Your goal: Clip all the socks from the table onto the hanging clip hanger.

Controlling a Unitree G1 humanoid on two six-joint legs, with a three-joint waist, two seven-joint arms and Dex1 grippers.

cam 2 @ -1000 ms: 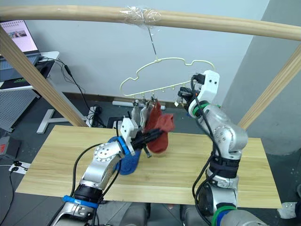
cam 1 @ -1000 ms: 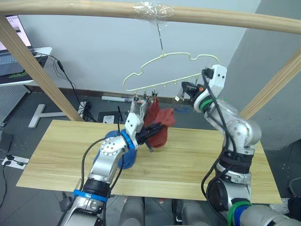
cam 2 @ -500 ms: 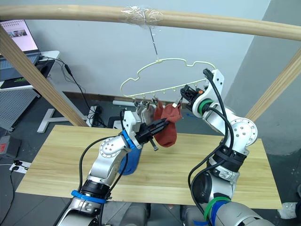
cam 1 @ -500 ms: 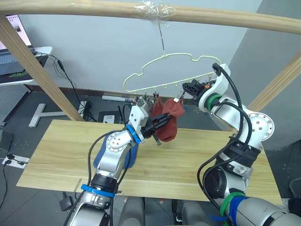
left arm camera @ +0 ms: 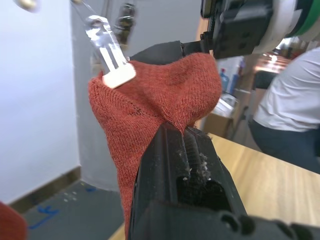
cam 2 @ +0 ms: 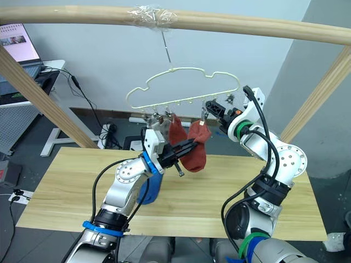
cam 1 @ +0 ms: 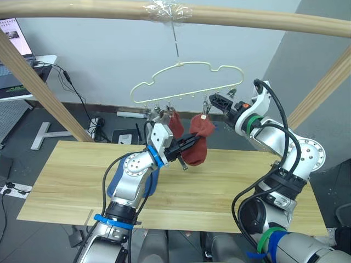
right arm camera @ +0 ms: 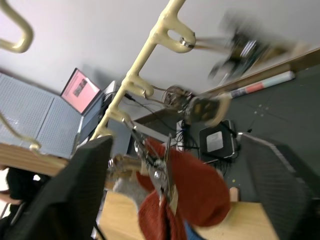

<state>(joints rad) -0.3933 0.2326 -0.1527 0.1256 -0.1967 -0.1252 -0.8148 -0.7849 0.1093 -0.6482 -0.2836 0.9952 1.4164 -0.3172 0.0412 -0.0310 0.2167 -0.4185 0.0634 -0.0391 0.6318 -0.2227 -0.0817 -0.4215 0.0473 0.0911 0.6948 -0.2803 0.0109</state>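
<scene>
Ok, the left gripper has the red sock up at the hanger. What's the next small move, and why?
Probably open the left gripper and ease it back. The rust-red sock it pinches already has a metal clip biting its upper edge, so the clip hanger seems to carry it. The right gripper sits open near the clip row.

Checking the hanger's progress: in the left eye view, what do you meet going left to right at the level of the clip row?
Light grey knit sock → first rust-red knit sock → second rust-red knit sock, held by the left gripper → right gripper.
</scene>
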